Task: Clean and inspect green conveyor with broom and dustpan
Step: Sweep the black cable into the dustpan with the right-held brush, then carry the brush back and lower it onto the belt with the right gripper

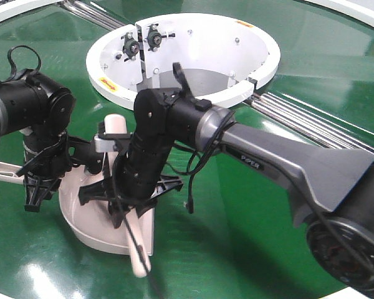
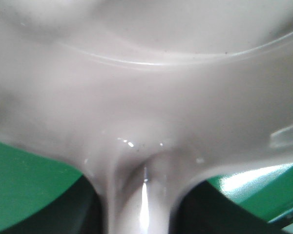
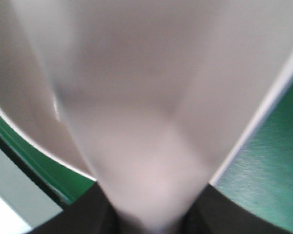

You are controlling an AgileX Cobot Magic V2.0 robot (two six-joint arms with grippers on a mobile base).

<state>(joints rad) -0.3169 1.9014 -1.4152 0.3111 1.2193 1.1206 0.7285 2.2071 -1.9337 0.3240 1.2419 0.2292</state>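
Below, curved plastic dustpan (image 1: 86, 227) meets glossy green conveyor (image 1: 249, 243).

Bright overhead lighting; white glare patches on green conveyor (image 1: 249, 205). Front view sharp; both wrist views badly blurred.

- Dustpan (image 2: 146, 102) fills most of frame, pale pinkish-beige plastic, very close and soft-focused.
- Curved ridge (image 2: 151, 62) sweeps across upper part.
- Body narrows into handle (image 2: 141, 195) at bottom centre, glossy, with small glare spots.
- Left gripper (image 2: 139, 225) clamped round handle, dark fingers (image 2: 88, 217) on either side.
- Green conveyor (image 2: 24, 180) visible bottom-left and bottom-right, bright reflection on right patch.
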